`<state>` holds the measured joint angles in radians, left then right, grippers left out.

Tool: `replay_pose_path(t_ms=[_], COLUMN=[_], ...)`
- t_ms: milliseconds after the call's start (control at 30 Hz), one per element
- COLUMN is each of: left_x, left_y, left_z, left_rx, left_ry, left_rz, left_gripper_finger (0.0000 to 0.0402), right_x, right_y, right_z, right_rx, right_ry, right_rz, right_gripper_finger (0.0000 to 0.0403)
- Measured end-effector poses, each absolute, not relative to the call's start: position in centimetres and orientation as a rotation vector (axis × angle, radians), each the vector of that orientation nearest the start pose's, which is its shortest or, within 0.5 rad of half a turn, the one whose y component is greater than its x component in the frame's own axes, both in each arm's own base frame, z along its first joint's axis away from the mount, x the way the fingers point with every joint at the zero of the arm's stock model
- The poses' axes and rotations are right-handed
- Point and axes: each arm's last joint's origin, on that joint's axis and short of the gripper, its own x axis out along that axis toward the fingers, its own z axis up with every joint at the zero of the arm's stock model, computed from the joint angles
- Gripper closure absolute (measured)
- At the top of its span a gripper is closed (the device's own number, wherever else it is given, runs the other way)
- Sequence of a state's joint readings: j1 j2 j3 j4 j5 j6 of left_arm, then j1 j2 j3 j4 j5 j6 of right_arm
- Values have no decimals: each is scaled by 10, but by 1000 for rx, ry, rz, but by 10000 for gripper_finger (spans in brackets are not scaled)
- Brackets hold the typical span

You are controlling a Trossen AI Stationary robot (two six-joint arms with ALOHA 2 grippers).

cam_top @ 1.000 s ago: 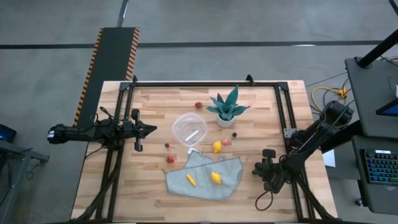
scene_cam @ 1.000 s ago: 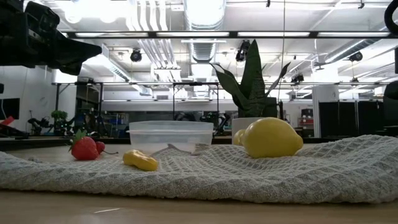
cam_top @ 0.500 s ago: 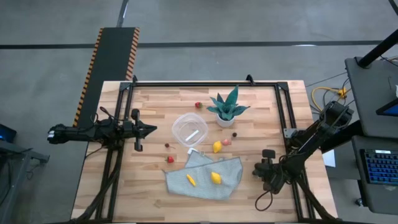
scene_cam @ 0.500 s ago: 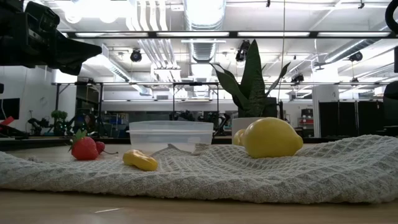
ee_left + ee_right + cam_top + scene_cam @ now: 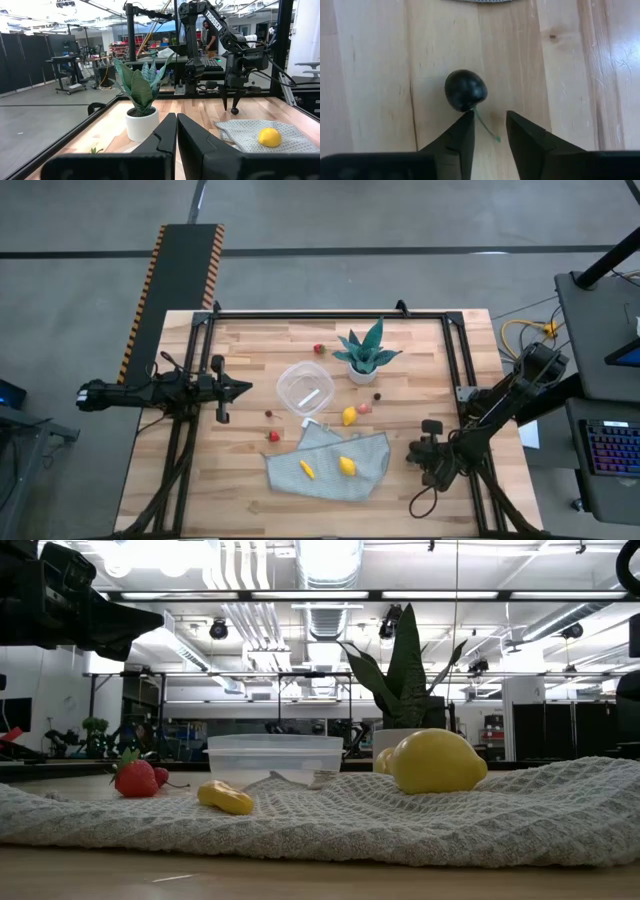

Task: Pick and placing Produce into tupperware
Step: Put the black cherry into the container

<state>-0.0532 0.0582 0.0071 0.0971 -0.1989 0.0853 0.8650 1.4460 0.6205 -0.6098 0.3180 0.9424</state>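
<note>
A wooden counter (image 5: 250, 480) seen from above, with a dark robot arm at each side.

The right pincer (image 5: 488, 131) points straight down at the counter's right edge, its fingers spread a little. Just ahead of its tips lies a dark round toy cherry (image 5: 465, 90) with a thin green stem; nothing is pinched yet. The left pincer (image 5: 176, 132) hangs level at the left edge, fingers pressed almost together with a thin slit between, aimed across the counter and holding nothing.

The step in hand appears to be the first pick: the right pincer is lined up over the cherry. The next move likely calls for closing the fingers where they are, to take the fruit by its stem; being round, it could roll away.

The clear rounded-square tupperware (image 5: 305, 388) sits near the counter's middle, apparently empty, well apart from the right pincer.

Counted in the overhead view:
- Three yellow pieces: two on the grey cloth (image 5: 368, 462), one just beside its upper edge.
- Red berries: three sure, near the far edge, left of the cloth and right of the upper lemon; a small dark-red piece left of the container is hard to tell.
- One dark piece by the teal potted plant (image 5: 365, 354), plus the cherry.
- One container, one cloth, one plant.
</note>
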Motion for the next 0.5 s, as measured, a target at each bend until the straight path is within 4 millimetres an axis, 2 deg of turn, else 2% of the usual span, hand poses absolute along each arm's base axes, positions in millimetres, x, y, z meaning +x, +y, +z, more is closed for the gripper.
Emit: replay_pose_path(t_ms=[500], left_x=[100], left_y=[0], left_z=[171], left_rx=[79], left_ry=[-39], left_rz=[148], left_gripper_finger=[402], right_x=[143], right_y=[154], right_z=[132], right_rx=[7], right_ry=[1238], right_rz=[-139], right_gripper_finger=[386])
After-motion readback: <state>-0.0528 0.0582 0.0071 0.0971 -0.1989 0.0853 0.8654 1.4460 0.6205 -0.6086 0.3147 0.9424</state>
